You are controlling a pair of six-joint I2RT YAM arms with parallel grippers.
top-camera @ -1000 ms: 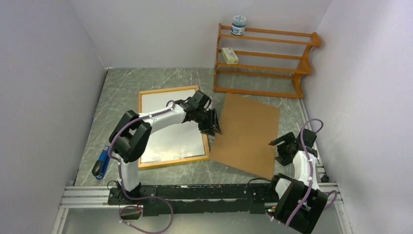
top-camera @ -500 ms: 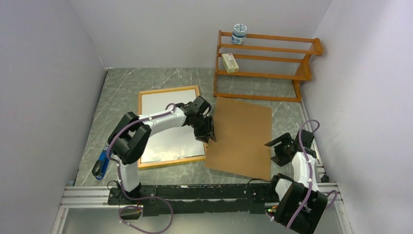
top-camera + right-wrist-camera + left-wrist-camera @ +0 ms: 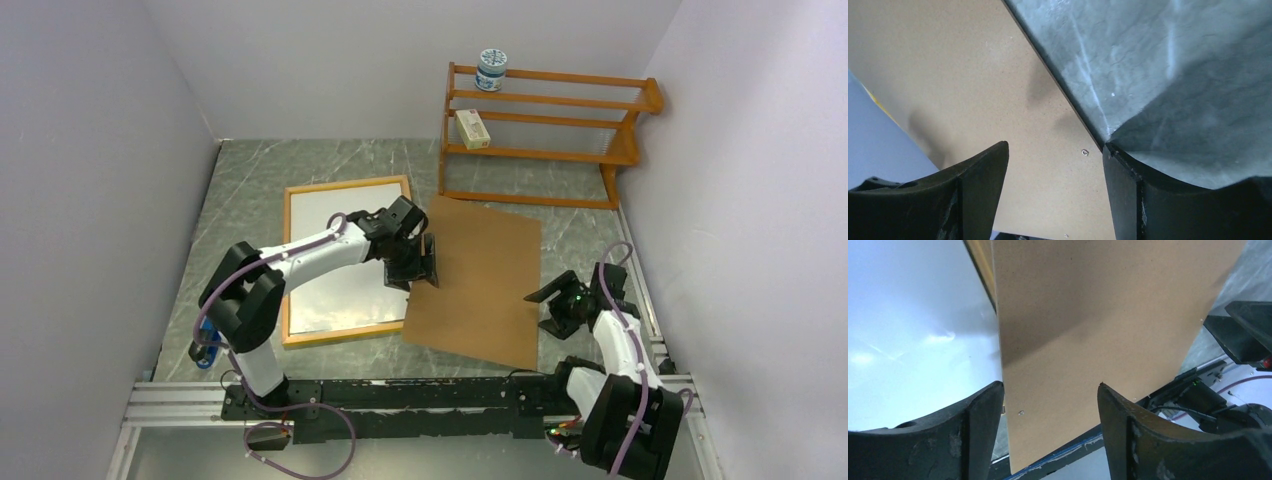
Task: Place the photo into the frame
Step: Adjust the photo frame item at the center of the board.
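Brown board (image 3: 470, 285) slid left onto the frame (image 3: 345, 185); left end effector (image 3: 418, 272) and right end effector (image 3: 549, 309) stand spread.

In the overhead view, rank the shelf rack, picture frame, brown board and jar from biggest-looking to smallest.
Largest: shelf rack, going by its outline.
Next: frame and brown board, too alike to separate.
Smallest: jar.

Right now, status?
Left pincer open over backing board; right pincer open at its right edge. Photo white side up in frame. Board overlaps frame's right rim.
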